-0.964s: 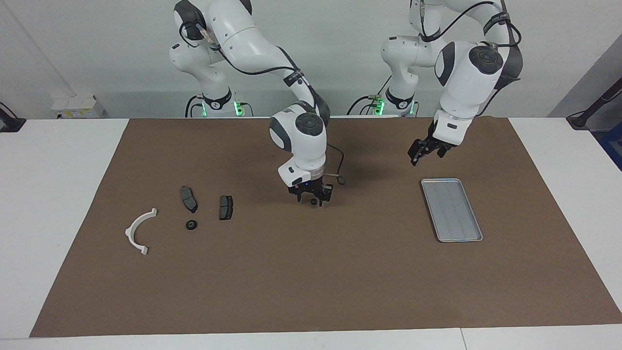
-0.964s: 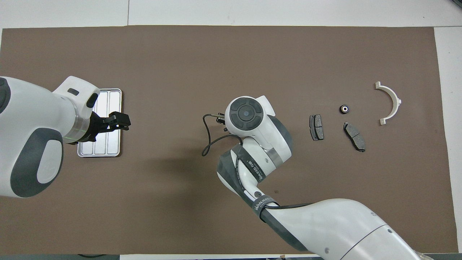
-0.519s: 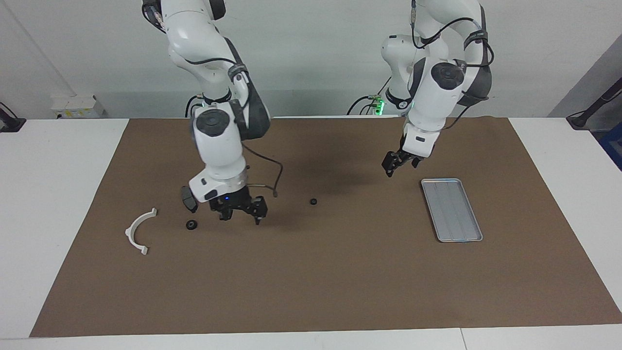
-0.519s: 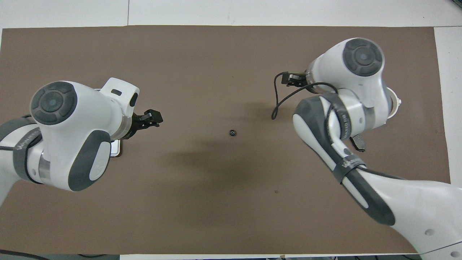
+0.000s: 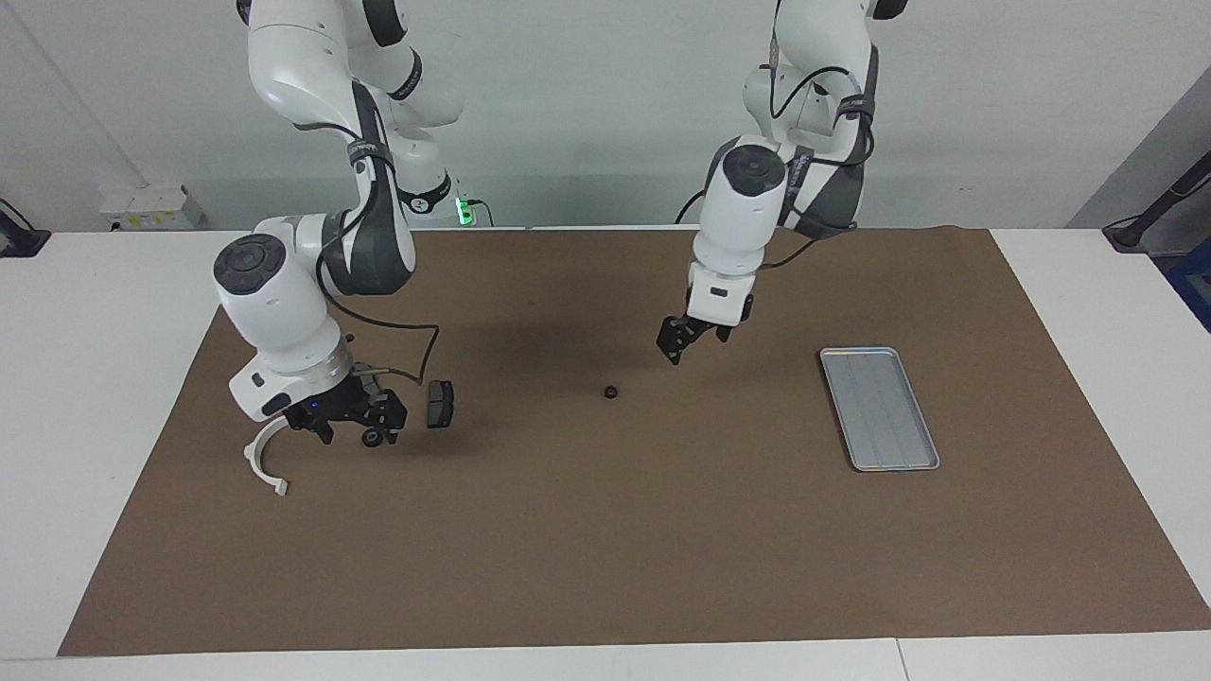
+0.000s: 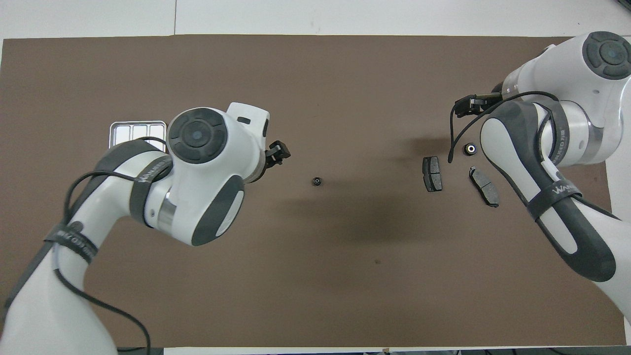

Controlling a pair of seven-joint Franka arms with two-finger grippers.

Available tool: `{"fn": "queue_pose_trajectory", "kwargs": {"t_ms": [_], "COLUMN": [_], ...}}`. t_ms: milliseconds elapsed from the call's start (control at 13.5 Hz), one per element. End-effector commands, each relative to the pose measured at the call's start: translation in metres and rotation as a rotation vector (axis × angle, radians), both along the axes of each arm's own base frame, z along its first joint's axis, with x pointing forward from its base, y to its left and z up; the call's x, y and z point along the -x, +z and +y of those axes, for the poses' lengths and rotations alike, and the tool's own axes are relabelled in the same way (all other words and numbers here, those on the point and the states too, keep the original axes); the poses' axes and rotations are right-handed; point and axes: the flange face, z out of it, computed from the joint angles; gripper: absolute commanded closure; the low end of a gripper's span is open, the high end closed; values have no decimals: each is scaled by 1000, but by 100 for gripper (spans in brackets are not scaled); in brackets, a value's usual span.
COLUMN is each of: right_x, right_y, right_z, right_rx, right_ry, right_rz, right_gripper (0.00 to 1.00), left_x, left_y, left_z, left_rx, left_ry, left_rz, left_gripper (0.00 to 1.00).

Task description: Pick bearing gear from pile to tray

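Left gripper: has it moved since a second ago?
Yes. The left gripper has swung from above the tray toward the small black ring mid-mat, hovering short of it.

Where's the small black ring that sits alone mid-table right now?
The small black ring lies alone on the brown mat near mid-table, between the brake-pad plate and the tray, with the left hand hanging close by.

Tray point(image 6: 129, 127) mostly hidden under left arm from overhead; only one end shows. White arc point(image 5: 265, 461) partly hidden by right gripper point(image 5: 345, 430) in facing view, fully hidden overhead. One pad point(image 6: 483, 185) hidden in facing view. Ring point(image 5: 375, 437) by right gripper fully visible overhead; gripper not touching it. Middle ring point(image 5: 611, 392) too small for detail. Left gripper point(image 5: 688, 338) fingers open. Both arms cut off by picture edges.
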Motion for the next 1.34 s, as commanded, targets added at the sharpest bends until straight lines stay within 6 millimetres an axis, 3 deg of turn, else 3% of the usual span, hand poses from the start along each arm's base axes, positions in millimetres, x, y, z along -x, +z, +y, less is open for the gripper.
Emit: {"fn": "queue_pose_trajectory", "kwargs": {"t_ms": [0,223,371,593,964,1038,1261], "right_x": [16,35,41,45,46,46,44], "right_y": [-18,-38,-45,-59,-74,-77,-89], "right_z": [-10,-12,-13,-23,-34,-31,-25], "right_rx": [-15,-12,-11,-10,-11,-10,-11], "right_ry": [13,35,45,60,72,76,69], "right_rz": [35,72,69,59,65,70,64], "right_gripper": [0,0,0,0,0,0,0], "left_x": [-18,-11,4,0,4,6,9], "left_y": [-47,-65,-109,-101,-106,-110,-115], "left_z": [-67,-80,-108,-105,-110,-109,-108], "left_rx": [-24,0,-47,-88,-76,-73,-82], "left_ry": [35,22,4,12,26,29,31], "left_rz": [15,-9,34,74,55,53,61], "left_gripper": [0,0,0,0,0,10,27]}}
